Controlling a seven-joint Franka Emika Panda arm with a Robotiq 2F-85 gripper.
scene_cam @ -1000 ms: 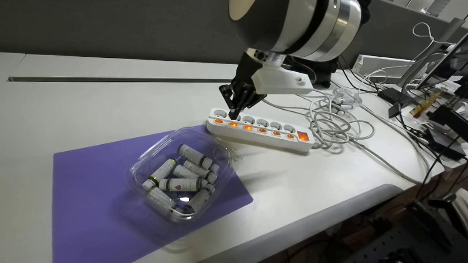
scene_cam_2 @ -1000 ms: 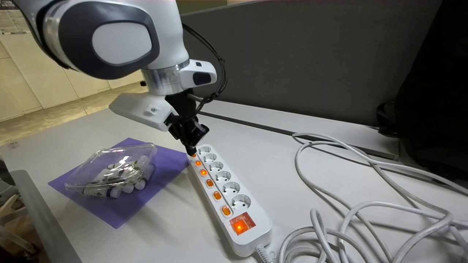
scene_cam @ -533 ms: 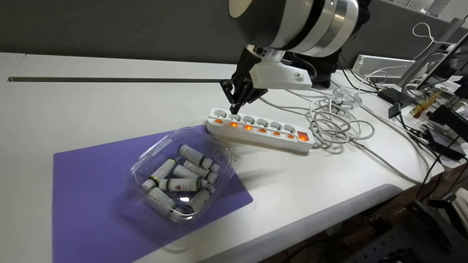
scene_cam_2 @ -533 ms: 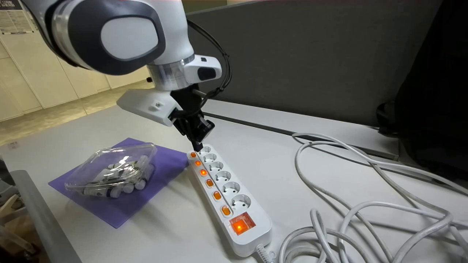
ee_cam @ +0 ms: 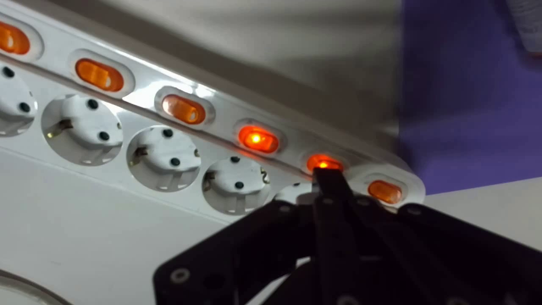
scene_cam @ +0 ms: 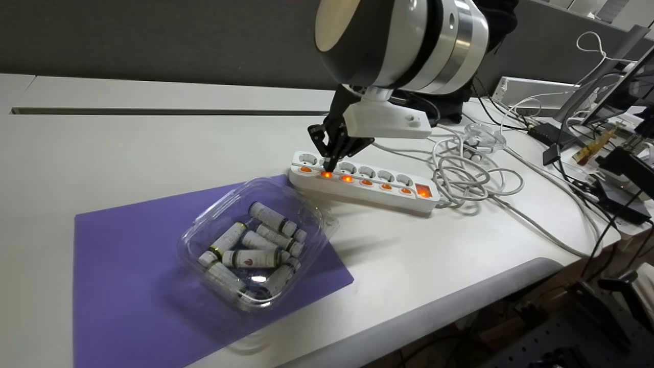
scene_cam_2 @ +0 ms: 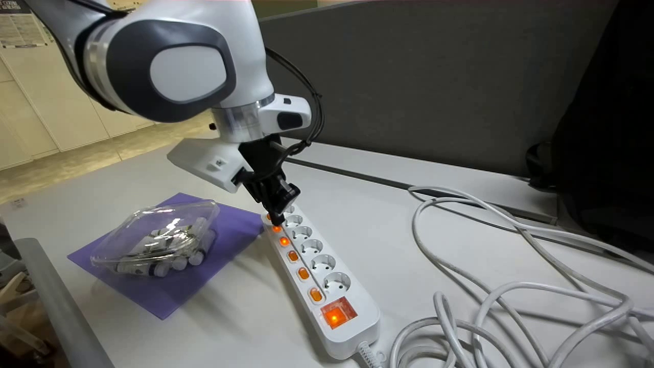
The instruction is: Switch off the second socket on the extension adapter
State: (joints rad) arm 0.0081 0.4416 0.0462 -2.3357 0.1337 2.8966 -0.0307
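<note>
The power strip (scene_cam: 360, 193) lies flat on the table (scene_cam: 153, 148), face up, so a push from above can reach its parts. The gripper (ee_cam: 329, 178) has its jaws squeezed together with nothing between them. I think that makes one thin poker (like poking with one finger), since so small a thing needs a push, not a grab.

The one to turn off seems to be the second switch (ee_cam: 324, 161), counting from the end near the purple sheet (scene_cam: 122, 266). It sits beside its own socket (ee_cam: 292, 193), which the gripper mostly hides in the wrist view. The gripper's tip is over the edge of that switch on the socket side, but I can't tell if it touches.

The second switch glows, so the job looks not done yet. The third switch (ee_cam: 259, 139) glows too, and the end switch (ee_cam: 384, 191) is dark. Next, the tip should likely push down until the light goes out. If it slips, it might bump the wrong switch.

The clear box (scene_cam_2: 135, 225) of little bottles (scene_cam: 253, 258) rests on the purple sheet, off to one side, so it should not get in the way.
</note>
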